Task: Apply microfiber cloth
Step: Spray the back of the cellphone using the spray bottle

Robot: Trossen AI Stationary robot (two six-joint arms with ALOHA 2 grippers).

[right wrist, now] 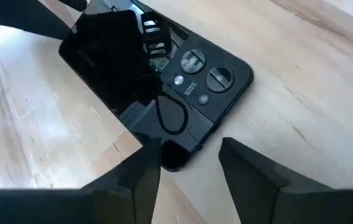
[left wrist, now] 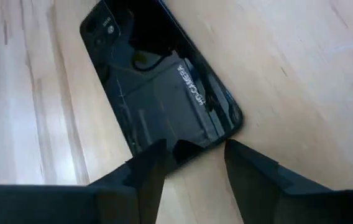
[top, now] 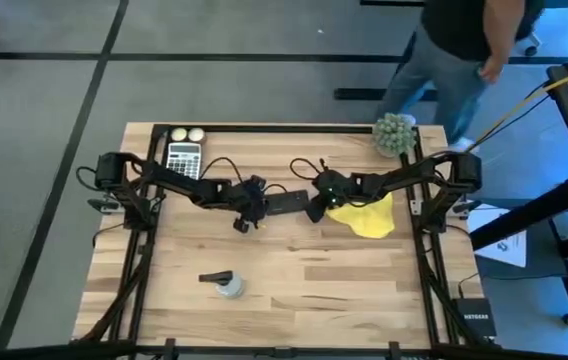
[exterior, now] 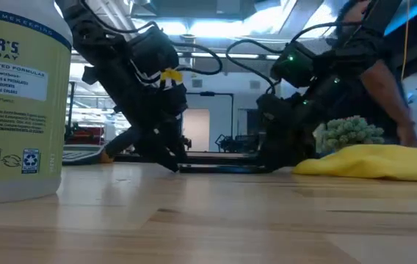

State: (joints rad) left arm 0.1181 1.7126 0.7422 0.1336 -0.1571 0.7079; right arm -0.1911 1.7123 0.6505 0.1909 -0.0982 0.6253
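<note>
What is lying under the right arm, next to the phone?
The microfiber cloth lies on the table under the right arm, beside the phone. The arm covers its upper edge.

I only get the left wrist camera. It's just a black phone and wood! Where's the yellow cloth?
Observer: The cloth lies on the table to the right of the phone, partly under the right arm.
Operator: Is anything holding it?
Observer: No. The right gripper is open and sits at the phone's other end, across from your left gripper.
Operator: What else is there?
Observer: A calculator at the far left corner.
</note>
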